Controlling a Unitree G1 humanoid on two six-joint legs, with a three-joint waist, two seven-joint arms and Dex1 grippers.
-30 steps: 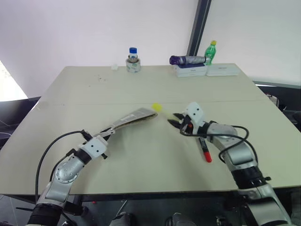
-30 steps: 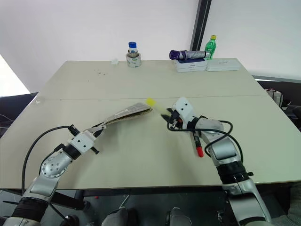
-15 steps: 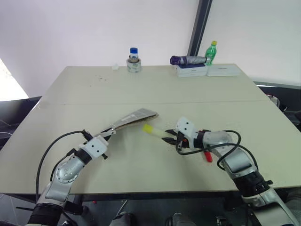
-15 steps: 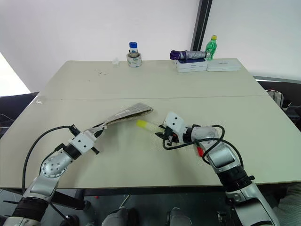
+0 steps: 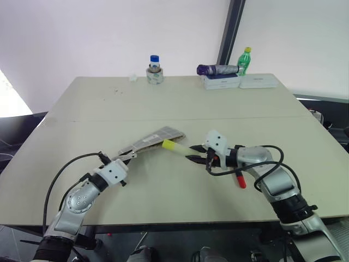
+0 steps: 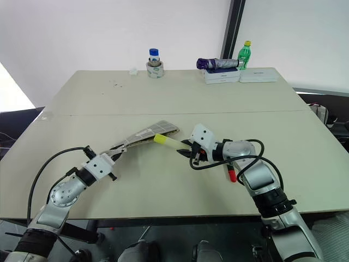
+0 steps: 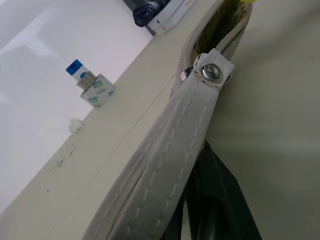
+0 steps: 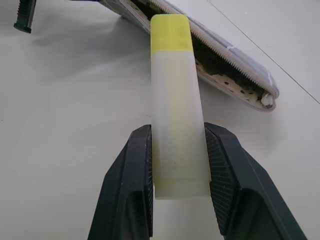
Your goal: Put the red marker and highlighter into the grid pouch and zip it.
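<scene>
The grid pouch (image 5: 155,139) lies slanted at the table's middle, its near end lifted by my left gripper (image 5: 126,159), which is shut on the pouch's grey strap (image 7: 170,150). The pouch's mouth (image 8: 225,55) gapes open and shows a dotted lining. My right gripper (image 5: 196,155) is shut on the pale yellow highlighter (image 8: 177,110). The highlighter's bright cap (image 5: 168,144) points at the open mouth, right beside the pouch's far end. The red marker (image 5: 239,179) lies on the table, partly under my right forearm.
Along the table's far edge stand a blue-capped jar on a tape roll (image 5: 154,70), a folded purple umbrella (image 5: 217,69) on white boxes (image 5: 221,82), and a green bottle (image 5: 245,60). The table's front edge (image 5: 180,222) runs close below both arms.
My right gripper has brought the highlighter down and leftward, then levelled it; its cap now points at the pouch's mouth. The left gripper has kept holding the pouch's end still.
</scene>
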